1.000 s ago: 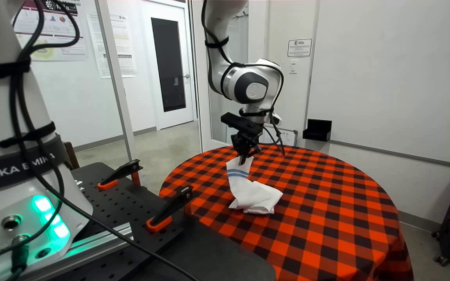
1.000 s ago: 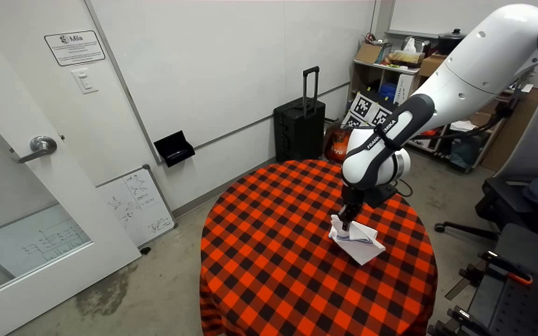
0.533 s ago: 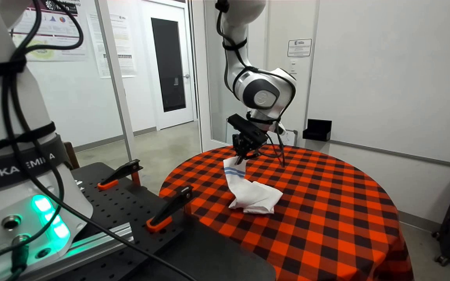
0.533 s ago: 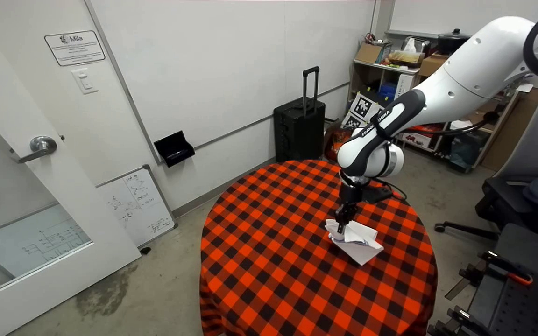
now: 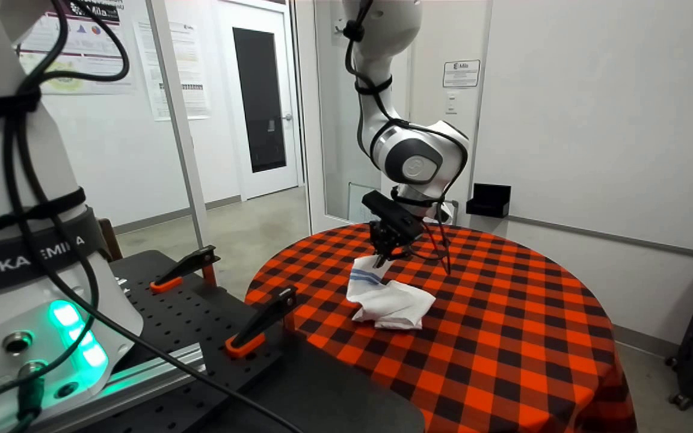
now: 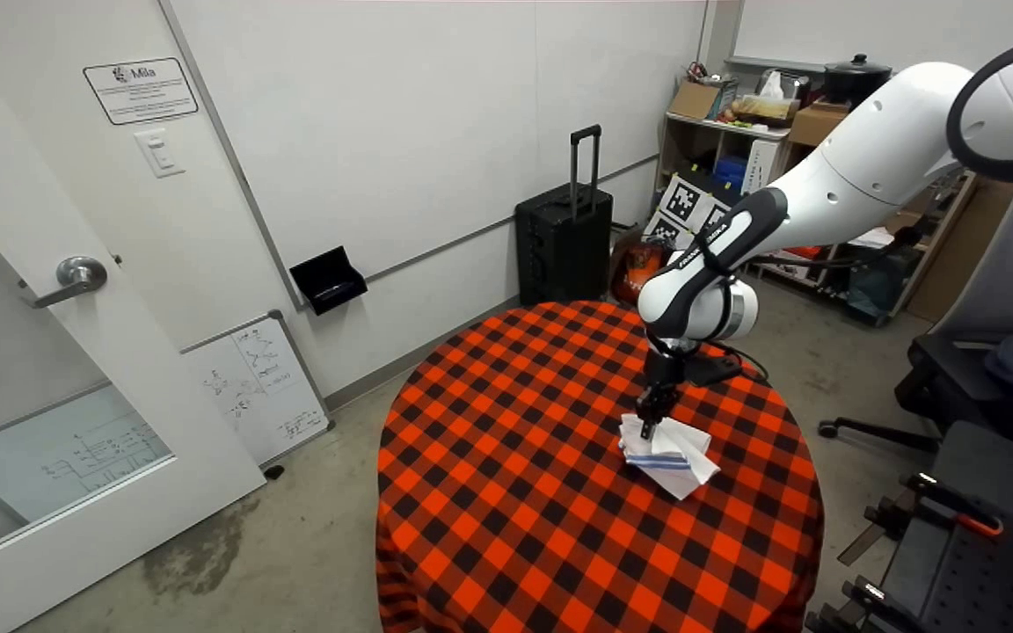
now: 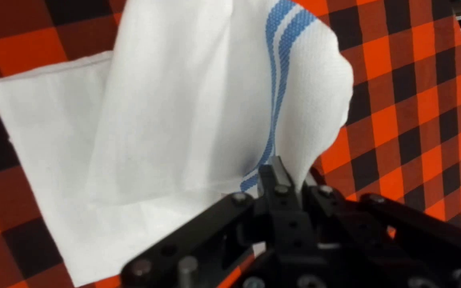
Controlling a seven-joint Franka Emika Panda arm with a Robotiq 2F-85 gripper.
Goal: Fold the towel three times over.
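Gripper (image 7: 297, 180) clamps the white towel (image 7: 162, 100), closed down to the cloth's thickness, beside the blue stripes (image 7: 284, 48), which climb toward twelve o'clock in the wrist view. Remainder lies folded toward ten o'clock; layers hard to count there. In an exterior view, towel sits three o'clock from centre of the checked tablecloth (image 6: 506, 457).

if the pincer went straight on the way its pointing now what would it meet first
Most likely a lower part of the towel that the pincer grips, with the checked tablecloth beneath; how far below is unclear.
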